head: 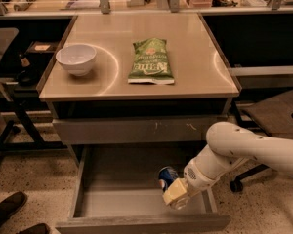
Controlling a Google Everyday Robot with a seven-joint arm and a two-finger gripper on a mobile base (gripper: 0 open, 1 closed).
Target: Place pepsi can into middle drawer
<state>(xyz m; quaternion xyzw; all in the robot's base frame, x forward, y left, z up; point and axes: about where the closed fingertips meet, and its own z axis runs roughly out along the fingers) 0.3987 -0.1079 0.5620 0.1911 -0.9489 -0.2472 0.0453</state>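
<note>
The pepsi can (167, 178), blue with white lettering, is held tilted inside the open middle drawer (117, 203), just above its grey floor at the right side. My gripper (175, 195) is low in the drawer's right part, shut on the can, with the white arm reaching in from the right. The yellowish fingers (173, 193) cover the can's lower end.
A drawer front with white scratches (141, 129) is closed above the open drawer. On the cabinet top lie a green chip bag (151, 62) and a white bowl (76, 59). A shoe (7, 208) is on the floor at the left. A chair base (244, 179) stands at the right.
</note>
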